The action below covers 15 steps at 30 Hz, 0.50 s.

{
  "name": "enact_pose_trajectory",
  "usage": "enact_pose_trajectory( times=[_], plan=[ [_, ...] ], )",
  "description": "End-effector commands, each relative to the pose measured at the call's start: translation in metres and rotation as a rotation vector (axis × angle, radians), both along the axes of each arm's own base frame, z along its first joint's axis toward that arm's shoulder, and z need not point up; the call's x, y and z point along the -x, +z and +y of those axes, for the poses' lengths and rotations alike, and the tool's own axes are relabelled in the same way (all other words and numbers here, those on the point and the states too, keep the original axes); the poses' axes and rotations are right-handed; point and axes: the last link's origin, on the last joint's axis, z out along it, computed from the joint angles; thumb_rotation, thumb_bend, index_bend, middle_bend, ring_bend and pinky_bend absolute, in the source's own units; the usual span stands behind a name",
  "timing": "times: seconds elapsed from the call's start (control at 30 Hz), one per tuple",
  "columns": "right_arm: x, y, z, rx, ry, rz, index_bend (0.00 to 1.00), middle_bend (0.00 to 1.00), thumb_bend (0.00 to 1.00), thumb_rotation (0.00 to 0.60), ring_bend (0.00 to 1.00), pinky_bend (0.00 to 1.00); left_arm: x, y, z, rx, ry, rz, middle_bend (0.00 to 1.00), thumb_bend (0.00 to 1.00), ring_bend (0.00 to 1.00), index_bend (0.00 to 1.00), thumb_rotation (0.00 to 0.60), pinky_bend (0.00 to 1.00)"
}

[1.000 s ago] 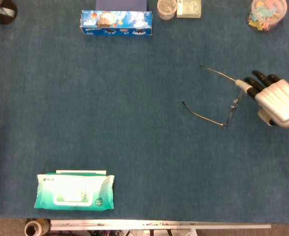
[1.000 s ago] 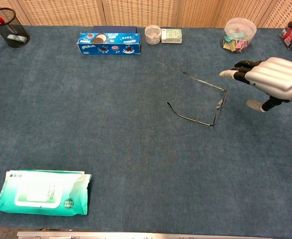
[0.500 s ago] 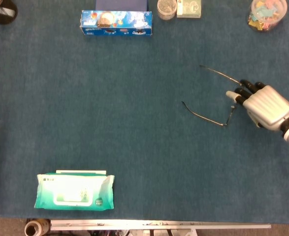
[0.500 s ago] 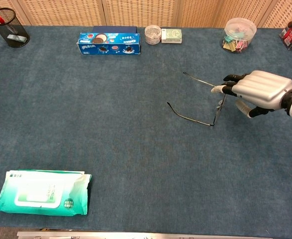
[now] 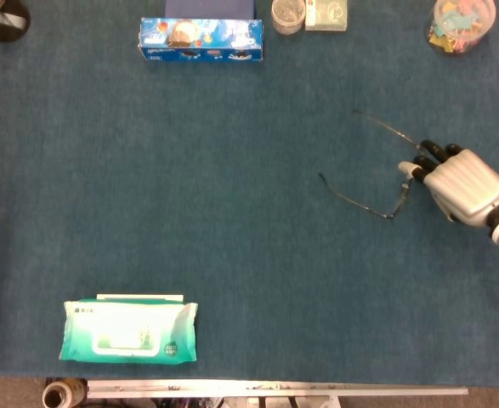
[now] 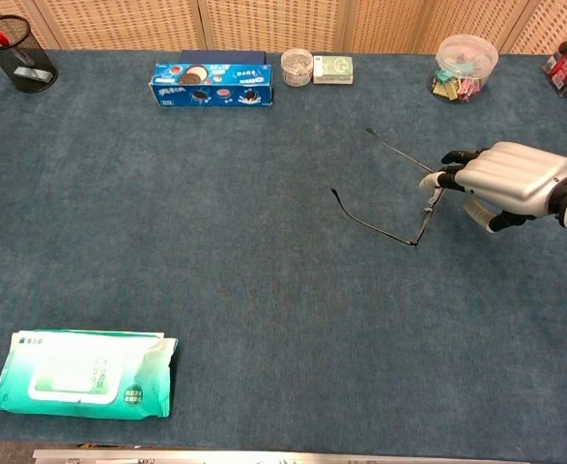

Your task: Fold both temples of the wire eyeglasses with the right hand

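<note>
right hand (image 5: pixel 460 183) sits at the front frame of the wire eyeglasses (image 5: pixel 377 170) on the blue counter (image 5: pixel 232 238), fingertips (image 6: pixel 444 170) touching the frame's far end near the hinge. can't tell if it's actually pinching the wire or just resting against it (fingers lightly curled, thumb below). both temples open, pointing left. wipes pack (image 6: pixel 80 387) near left corner, cookie box (image 6: pixel 212 85) at the back. left hand not visible

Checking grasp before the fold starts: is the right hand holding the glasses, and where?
The right hand has its fingers at the front frame of the glasses, near the far hinge. Whether they actually pinch it cannot be told.
</note>
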Motion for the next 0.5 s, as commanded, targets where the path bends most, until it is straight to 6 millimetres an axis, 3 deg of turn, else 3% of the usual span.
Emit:
enact_pose_trajectory(
  times=[0.03, 0.5],
  plan=[
    [0.002, 0.003, 0.004, -0.004, -0.002, 0.014, 0.19, 0.27, 0.7, 0.6, 0.11, 0.24, 0.0, 0.0, 0.0, -0.002, 0.001, 0.001, 0.5, 0.67, 0.54, 0.49, 0.6, 0.71],
    [0.013, 0.016, 0.023, -0.001, -0.041, 0.07, 0.21, 0.29, 0.7, 0.6, 0.12, 0.25, 0.001, 0.0, 0.001, -0.002, 0.006, 0.006, 0.5, 0.68, 0.54, 0.49, 0.6, 0.71]
  ],
)
